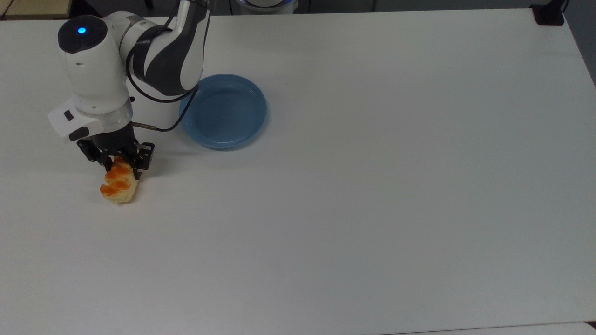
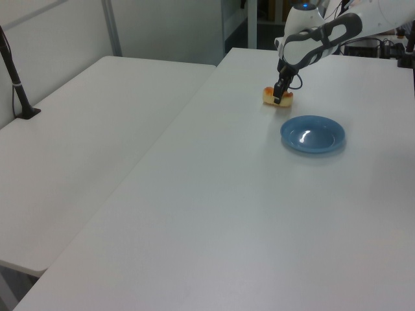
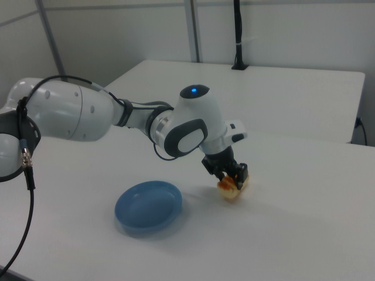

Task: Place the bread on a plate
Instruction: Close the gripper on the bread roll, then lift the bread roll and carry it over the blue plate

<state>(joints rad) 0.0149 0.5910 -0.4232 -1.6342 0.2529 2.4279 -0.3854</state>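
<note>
One bread (image 1: 119, 185), one plate (image 1: 223, 111) and one tool (image 1: 122, 164) share the white table (image 1: 372, 186). A black cable (image 1: 160, 126) loops from the arm's wrist toward the plate and crosses the rim nearest the tool in the top view; otherwise the stretch of table between tool and plate lies bare. A second white table (image 2: 78, 149) stands alongside in the left view, with a black post (image 2: 14, 78) at its far side.

The tool points down with its fingers narrowed onto the upper end of the bread, one finger on each long side, gripping it. The bread sits directly under the tool, its free end sticking out toward the top view's bottom. Its long axis runs nearly up and down in the top view, leaning slightly, glazed orange lobes facing up. Whether it touches the table I cannot tell.

The plate lies well apart from the tool, toward the top view's upper right.
</note>
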